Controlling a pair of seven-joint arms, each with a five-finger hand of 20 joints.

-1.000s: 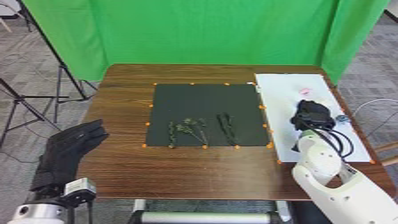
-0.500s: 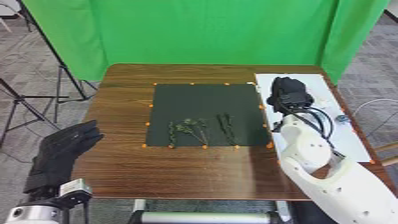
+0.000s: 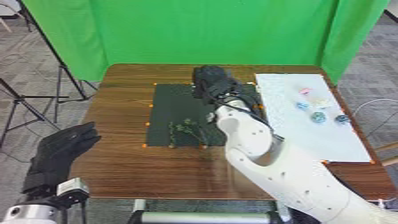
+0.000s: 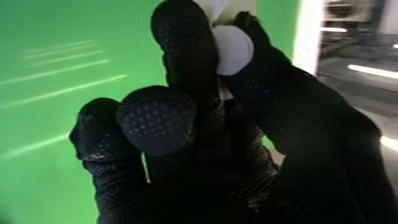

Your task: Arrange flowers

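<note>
Nearest me, low on the left, the robot's left hand [image 3: 64,149] rests beside the counter [image 3: 178,175], nearly closed, fingers loosely bent, nothing in them. Beyond it, a leafy sprig [image 3: 187,128] and a narrow green stem [image 3: 172,134] lie on the near part of the dark mat [image 3: 163,106]. They look light and springy; I'd pinch them low on the bare stalk, since the leafy tips could bend or snag.

To the right, on the white board [image 3: 333,145], sit a dark blue flower [image 3: 342,119], a blue-green flower [image 3: 318,117], a light blue flower [image 3: 303,106] and a pink flower [image 3: 306,91]. They're likely weightless and easily crushed or rolled, so a gentle grip near the base would suit.

Farthest, over the mat's far part, the right hand [image 3: 211,82] pinches a white piece [image 4: 234,50], probably a flower's base, between fingers and thumb. It looks smooth and stiff, perhaps slippery in that glove.
</note>
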